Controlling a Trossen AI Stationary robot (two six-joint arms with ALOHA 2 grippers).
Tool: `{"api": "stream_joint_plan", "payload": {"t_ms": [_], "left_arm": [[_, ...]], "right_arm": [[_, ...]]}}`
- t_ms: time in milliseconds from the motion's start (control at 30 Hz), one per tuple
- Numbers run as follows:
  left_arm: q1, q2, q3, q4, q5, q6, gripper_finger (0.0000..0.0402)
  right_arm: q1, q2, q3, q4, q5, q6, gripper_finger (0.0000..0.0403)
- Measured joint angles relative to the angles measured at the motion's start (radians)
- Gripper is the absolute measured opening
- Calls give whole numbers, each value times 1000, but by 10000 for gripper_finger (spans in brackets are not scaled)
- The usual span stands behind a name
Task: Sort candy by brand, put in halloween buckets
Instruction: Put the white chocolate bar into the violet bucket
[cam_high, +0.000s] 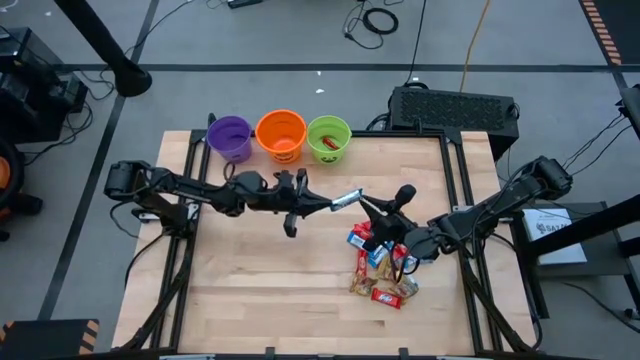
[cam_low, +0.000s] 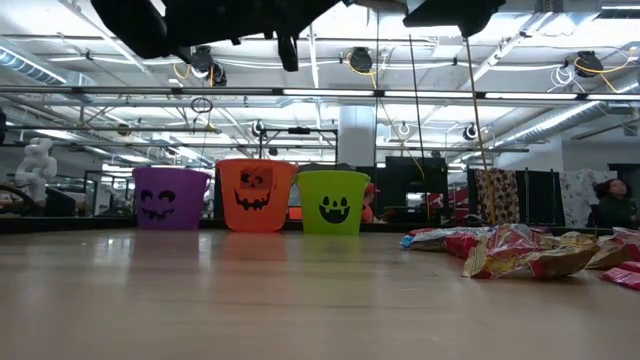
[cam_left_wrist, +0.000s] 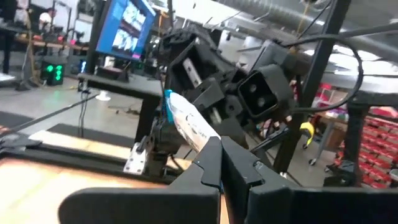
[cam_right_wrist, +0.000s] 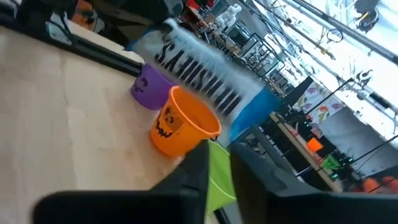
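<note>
— Both grippers meet mid-air: right gripper is letting go and left gripper (cam_high: 322, 206) pinches one silver-and-blue wrapped candy bar (cam_high: 346, 198), below the lime green plastic bucket (cam_high: 329, 139).
— Room?
— Bare wood beneath; candy pile (cam_high: 382, 268) lies farther from that bucket.
— Orientation?
— Long axis spans gripper to gripper.

left gripper (cam_high: 334, 202): jaws clamped | right gripper (cam_high: 358, 200): jaws opening, mid-table
</note>
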Motion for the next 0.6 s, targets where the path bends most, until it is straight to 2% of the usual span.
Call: {"api": "stream_joint_plan", "payload": {"t_ms": [200, 333, 467, 600], "left_arm": [[82, -5, 0, 82, 107, -75, 1], [144, -24, -7, 128, 170, -103, 1], [204, -34, -18, 223, 169, -133, 1], [247, -37, -18, 429, 149, -219, 0]], "right_arm": [[6, -11, 0, -72, 9, 166, 174], [6, -53, 0, -219, 6, 325, 232], [-7, -73, 0, -390, -9, 491, 256], [-52, -64, -3, -473, -125, 581, 255]]}}
